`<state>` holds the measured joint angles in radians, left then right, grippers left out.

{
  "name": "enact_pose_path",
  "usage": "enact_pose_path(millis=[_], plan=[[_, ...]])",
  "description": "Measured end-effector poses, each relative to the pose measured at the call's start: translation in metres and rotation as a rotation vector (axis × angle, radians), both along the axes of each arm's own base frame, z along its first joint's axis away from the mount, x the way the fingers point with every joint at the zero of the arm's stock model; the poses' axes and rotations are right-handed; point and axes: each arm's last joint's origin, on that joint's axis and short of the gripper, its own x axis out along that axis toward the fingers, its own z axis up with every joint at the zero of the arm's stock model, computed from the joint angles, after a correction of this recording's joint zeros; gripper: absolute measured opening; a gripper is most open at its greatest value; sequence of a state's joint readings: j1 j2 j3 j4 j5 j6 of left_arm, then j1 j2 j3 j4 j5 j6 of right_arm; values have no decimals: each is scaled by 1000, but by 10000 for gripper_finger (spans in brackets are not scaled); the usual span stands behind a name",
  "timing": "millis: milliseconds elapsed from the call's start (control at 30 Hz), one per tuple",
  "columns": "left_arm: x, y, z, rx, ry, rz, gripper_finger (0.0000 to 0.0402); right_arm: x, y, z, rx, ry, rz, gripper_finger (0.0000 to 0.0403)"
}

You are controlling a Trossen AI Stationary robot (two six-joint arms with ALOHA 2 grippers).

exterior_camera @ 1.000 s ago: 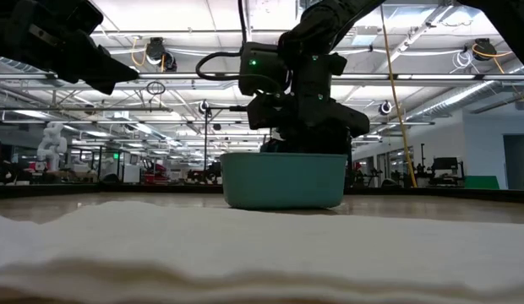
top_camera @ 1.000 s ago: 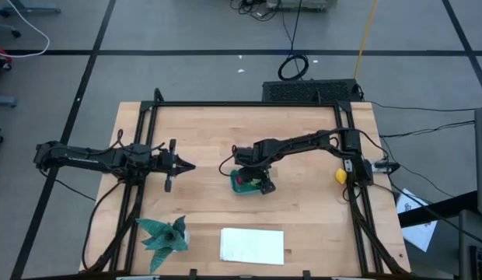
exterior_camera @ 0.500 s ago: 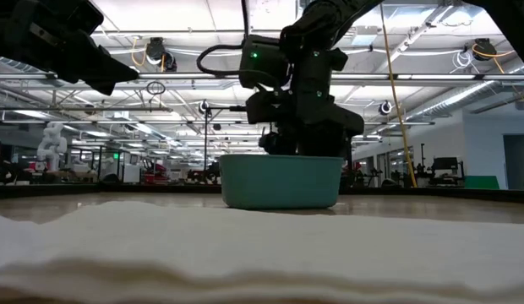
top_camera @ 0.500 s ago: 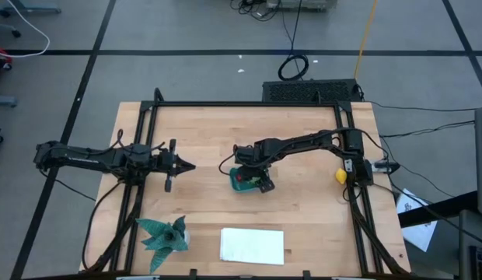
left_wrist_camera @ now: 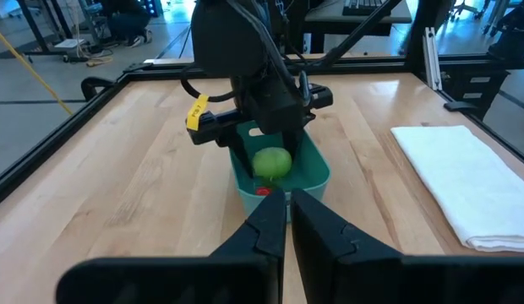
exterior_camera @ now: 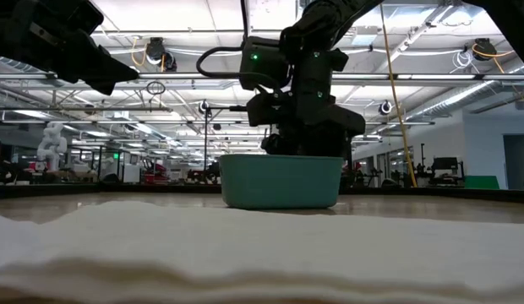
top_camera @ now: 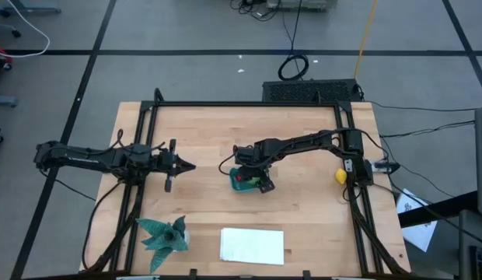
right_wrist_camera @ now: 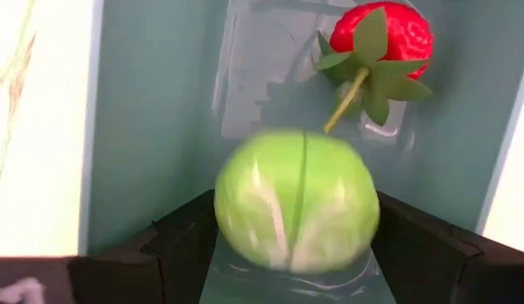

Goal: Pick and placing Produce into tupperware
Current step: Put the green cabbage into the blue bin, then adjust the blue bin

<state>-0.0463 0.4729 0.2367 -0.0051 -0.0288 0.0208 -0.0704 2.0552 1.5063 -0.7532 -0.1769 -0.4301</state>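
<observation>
Right tool (right_wrist_camera: 292, 228) wide apart inside teal tub (right_wrist_camera: 152, 101), light green ball (right_wrist_camera: 294, 201) between fingers; grip unclear

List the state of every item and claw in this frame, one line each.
Teal tub: upright on the table, holding two produce pieces.
Green round piece: inside the tub, between the right claw's fingers, blurred.
Red piece: lying on the tub floor.
Yellow piece: outside the tub, by the right table edge.
Right claw: open, low in the tub.
Left claw: shut, empty, waiting at left.
</observation>
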Motion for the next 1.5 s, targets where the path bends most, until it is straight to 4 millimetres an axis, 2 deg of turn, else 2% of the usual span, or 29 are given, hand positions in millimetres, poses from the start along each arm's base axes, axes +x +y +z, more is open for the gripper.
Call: enact_pose_path(millis=[133,567,1133,1300,1500], plan=[[0,0,0,0,0,0,26,0,0,0,2,-2,-5,296],[0,0,0,0,0,0,26,0,-1,3,-49,3,-18,297],[0,0,0,-1,1,0,26,12,-2,39,-46,-17,-31,296],[0,0,0,-3,1,1,26,14,-2,44,-48,-22,-26,269],[0,0,0,-3,2,1,26,13,-2,44,-51,-23,-9,195]])
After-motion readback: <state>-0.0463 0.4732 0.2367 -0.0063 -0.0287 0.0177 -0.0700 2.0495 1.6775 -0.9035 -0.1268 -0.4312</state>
